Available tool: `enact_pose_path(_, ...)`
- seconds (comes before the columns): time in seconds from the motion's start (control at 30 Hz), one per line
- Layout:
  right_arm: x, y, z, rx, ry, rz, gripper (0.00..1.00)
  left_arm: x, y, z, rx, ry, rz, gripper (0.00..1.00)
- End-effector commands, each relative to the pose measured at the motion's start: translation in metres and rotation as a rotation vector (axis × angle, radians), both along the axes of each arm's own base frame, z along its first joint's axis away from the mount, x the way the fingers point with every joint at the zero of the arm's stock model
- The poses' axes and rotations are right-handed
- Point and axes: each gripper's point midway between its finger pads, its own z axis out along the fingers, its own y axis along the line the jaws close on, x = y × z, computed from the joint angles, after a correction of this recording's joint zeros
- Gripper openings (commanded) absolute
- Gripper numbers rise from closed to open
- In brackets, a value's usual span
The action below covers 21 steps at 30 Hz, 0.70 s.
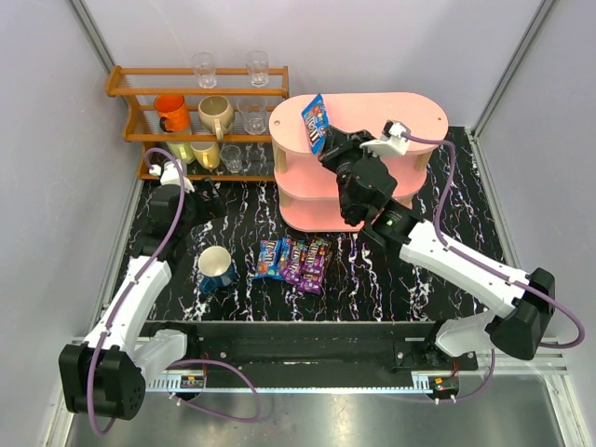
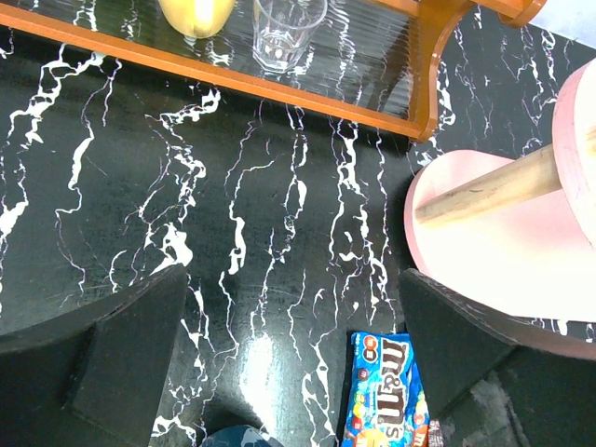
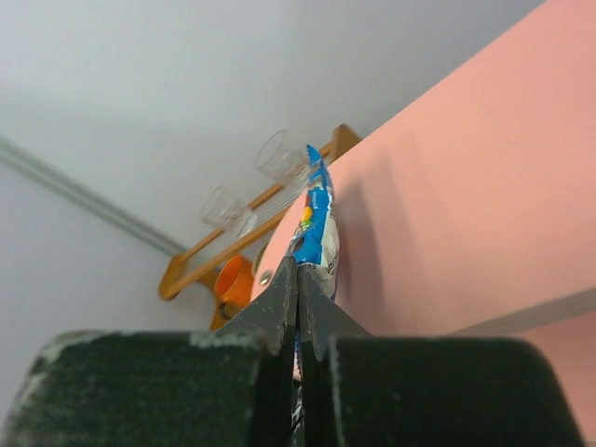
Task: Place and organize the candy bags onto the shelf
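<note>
Right gripper [image 3: 298, 279] clamped tight on blue candy bag [image 3: 318, 223], over shelf [image 3: 466, 186].

Blue candy bag [image 1: 316, 122] upright over pink shelf [image 1: 372, 107] top; other bags [image 1: 296, 261] flat below.

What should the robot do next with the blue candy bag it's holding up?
Probably lower the blue candy bag onto the top board of the pink shelf, ready to let go. The right gripper is shut on it, holding it on edge over the board's left end, and more candy bags wait on the table.
</note>
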Motion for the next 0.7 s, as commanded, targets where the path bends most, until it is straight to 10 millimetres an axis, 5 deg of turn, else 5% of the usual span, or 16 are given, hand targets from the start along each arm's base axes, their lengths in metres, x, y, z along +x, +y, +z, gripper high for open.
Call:
enact_pose_path(0.0,0.004,-0.048,-0.008,0.077,0.025,-0.292,0.00,0.007,-0.008,0.038,-0.031,-0.101,-0.038,0.99)
enact_pose_path(0.3,0.007,-0.053,-0.009,0.069,0.021,-0.339,0.00,0.008,-0.010,0.038,-0.041,-0.103,-0.041,0.99)
enact_pose_path(0.67,0.018,-0.032,-0.017,0.061,0.032,-0.304,0.00,0.007,-0.009,0.038,-0.040,-0.102,-0.039,0.99)
